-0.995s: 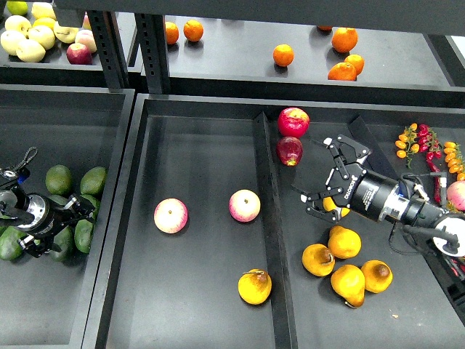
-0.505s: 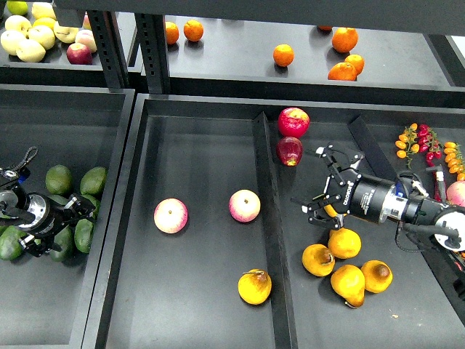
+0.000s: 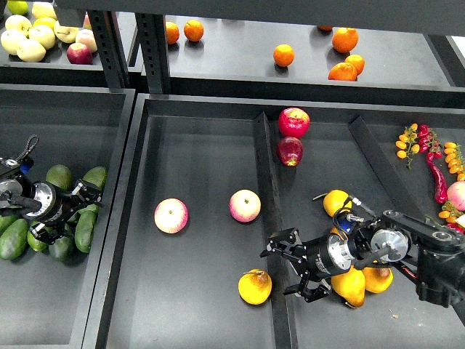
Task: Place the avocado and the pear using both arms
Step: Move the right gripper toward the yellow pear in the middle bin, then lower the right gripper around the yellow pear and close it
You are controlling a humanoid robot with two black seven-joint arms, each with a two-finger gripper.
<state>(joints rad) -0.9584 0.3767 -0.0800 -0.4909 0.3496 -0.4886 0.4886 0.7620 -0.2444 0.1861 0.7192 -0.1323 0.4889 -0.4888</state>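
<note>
Several dark green avocados lie in the left bin, among them one (image 3: 59,177) at the top and one (image 3: 85,229) lower down. My left gripper (image 3: 76,212) hovers over this pile with its fingers spread and holds nothing. A golden-yellow pear (image 3: 255,286) with a brown top lies alone at the front of the middle tray. My right gripper (image 3: 293,267) is open and empty just right of it, over the divider (image 3: 263,182). More pears (image 3: 336,201) (image 3: 350,287) lie in the right compartment, partly hidden by my right arm.
Two pink-yellow apples (image 3: 171,215) (image 3: 245,206) lie in the middle tray. Two red apples (image 3: 293,121) (image 3: 289,150) sit at the back of the right compartment. Oranges (image 3: 283,54) and pale apples (image 3: 30,49) are on the back shelf. Chilies and small tomatoes (image 3: 421,142) lie far right.
My right gripper has moved down and left, from above the pear pile to the divider beside the lone pear, still open. My left gripper has shifted slightly right over the avocados.
</note>
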